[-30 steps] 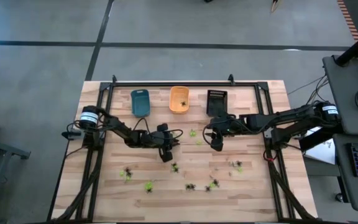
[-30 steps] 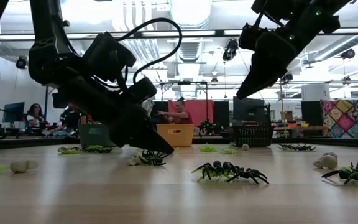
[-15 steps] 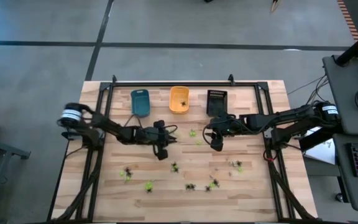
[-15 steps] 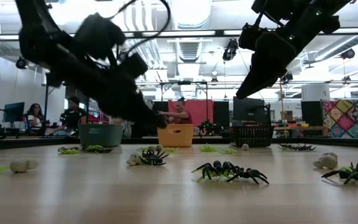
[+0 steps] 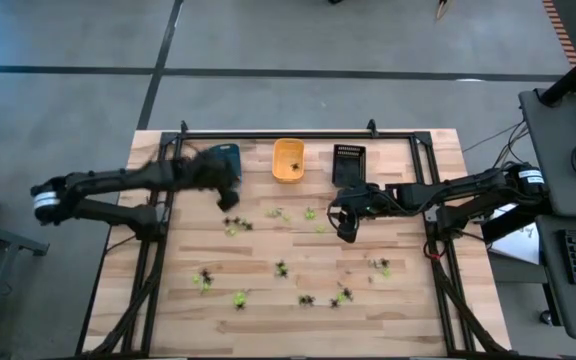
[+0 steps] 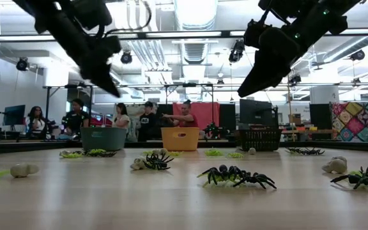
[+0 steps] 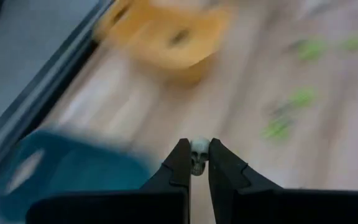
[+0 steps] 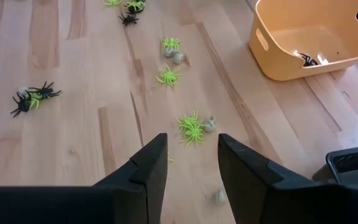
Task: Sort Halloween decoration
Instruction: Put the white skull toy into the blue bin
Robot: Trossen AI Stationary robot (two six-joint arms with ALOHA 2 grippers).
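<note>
Pale wood desk (image 5: 398, 300), decorations scattered over it. Near edge: black spiders (image 6: 235, 176) on a green one, plus black and green figures (image 5: 308, 298) strung along the near half in the high view. Mid-desk: green spiders (image 8: 191, 127) with small whitish pieces beside them, just beyond the right end effector (image 8: 191, 165).

Right end effector: hangs above mid-desk, right of centre, fingers apart with a clear gap, nothing between them. Waiting.

Left end effector (image 7: 196, 163): raised off the desk, at the far left, over or just beside the blue tray (image 5: 225, 163); motion blur prevents an exact call. Fingers closed narrow on a small whitish skull (image 7: 199, 154), pinched at the tips. Arm appears in transit.

Far row, left to right: blue tray, orange tray (image 5: 288, 160) with at least 1 black figure inside, black tray (image 5: 348, 163).

Step in hand (judgement): carry phase for 1 whitish piece, heading to a tray at the far edge. Blue tray looks the likely target.

Next move calls for: centring the tips above the tray interior, then opening to drop. The piece is tiny, so release low enough that it does not bounce out. Most of the pile remains unsorted.
</note>
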